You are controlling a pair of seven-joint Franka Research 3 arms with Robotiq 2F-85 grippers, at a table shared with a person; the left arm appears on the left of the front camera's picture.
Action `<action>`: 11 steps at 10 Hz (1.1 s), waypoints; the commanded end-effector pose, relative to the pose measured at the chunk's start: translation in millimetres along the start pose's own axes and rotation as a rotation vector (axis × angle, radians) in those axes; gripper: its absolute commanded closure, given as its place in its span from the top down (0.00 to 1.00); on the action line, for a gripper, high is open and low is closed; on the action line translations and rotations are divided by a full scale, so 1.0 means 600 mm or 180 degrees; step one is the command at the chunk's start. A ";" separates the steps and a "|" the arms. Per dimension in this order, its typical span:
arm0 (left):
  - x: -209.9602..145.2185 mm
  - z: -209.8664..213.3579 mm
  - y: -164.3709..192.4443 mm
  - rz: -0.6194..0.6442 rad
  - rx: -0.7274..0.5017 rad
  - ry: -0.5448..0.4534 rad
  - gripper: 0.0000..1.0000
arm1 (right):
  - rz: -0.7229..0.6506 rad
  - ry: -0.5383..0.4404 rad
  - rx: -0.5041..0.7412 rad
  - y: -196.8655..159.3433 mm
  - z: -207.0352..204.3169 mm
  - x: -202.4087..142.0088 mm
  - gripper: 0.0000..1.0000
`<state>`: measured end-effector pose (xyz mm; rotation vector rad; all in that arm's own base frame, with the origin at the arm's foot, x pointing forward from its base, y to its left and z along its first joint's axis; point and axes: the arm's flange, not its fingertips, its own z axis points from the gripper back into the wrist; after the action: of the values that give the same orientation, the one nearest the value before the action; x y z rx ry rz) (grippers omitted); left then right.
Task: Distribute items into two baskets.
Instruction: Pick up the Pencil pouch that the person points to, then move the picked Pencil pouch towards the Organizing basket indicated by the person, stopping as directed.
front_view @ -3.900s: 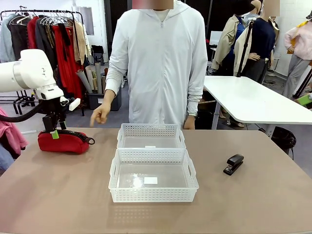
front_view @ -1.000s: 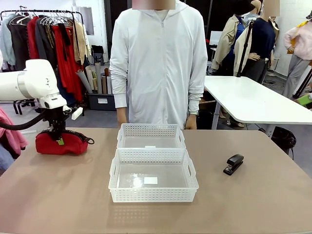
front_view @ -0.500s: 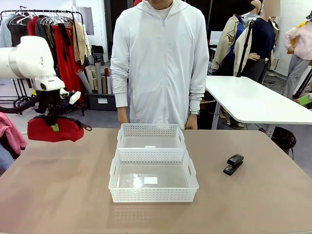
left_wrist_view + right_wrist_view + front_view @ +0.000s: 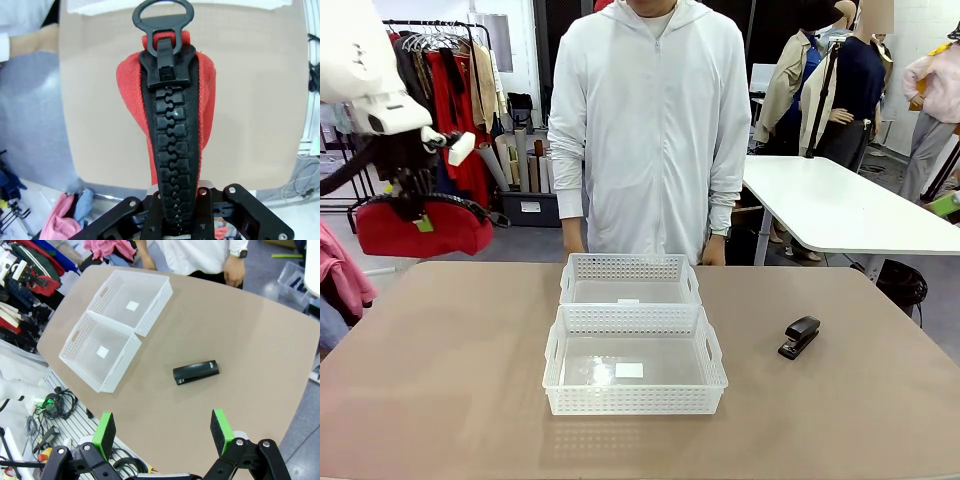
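Fingers of the left gripper are pressing together on the black zipper ridge of the red pouch, and I am seeing it hanging from them clear of the table, above the left edge toward the far left corner. In the left wrist view the left gripper is clamping the zipper around its middle; the pouch is drooping away from the camera, red fabric bulging on either side of the chunky teeth, the ring-shaped pull at the far end. The fingertips themselves are hiding behind the zipper there.

Fingers of the right gripper are standing wide apart, holding nothing, looking down on the stapler.

The stapler is lying near the table's right edge, well apart from the baskets. The near basket and the far basket are sitting touching in the middle, the far one by the far edge in front of the person.

The left arm is running off the top left of the front view. A black loop is sticking out at the pouch's right end; I am not making out whether it is strap or zipper.
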<state>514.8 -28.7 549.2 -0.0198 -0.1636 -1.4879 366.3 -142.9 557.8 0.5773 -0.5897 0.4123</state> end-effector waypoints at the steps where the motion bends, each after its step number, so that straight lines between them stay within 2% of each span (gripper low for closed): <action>1: -0.020 0.031 -0.016 0.0186 0.0091 -0.0092 0.00 | 0.0017 -0.0013 0.0008 0.003 0.001 0.001 1.00; 5: -0.023 0.031 -0.009 0.0093 -0.0163 -0.0151 0.00 | 0.0017 -0.0013 0.0008 0.003 0.001 0.001 1.00; 6: -0.029 0.043 -0.021 0.0143 0.0007 -0.0082 0.00 | 0.0017 -0.0013 0.0008 0.003 0.001 0.001 1.00; 11: -0.029 0.043 -0.021 0.0143 0.0007 -0.0082 0.00 | 0.0017 -0.0013 0.0008 0.003 0.001 0.001 1.00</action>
<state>499.1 -11.5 569.3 -0.0496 -0.1784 -1.4482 366.2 -142.9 557.9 0.5772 -0.5899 0.4122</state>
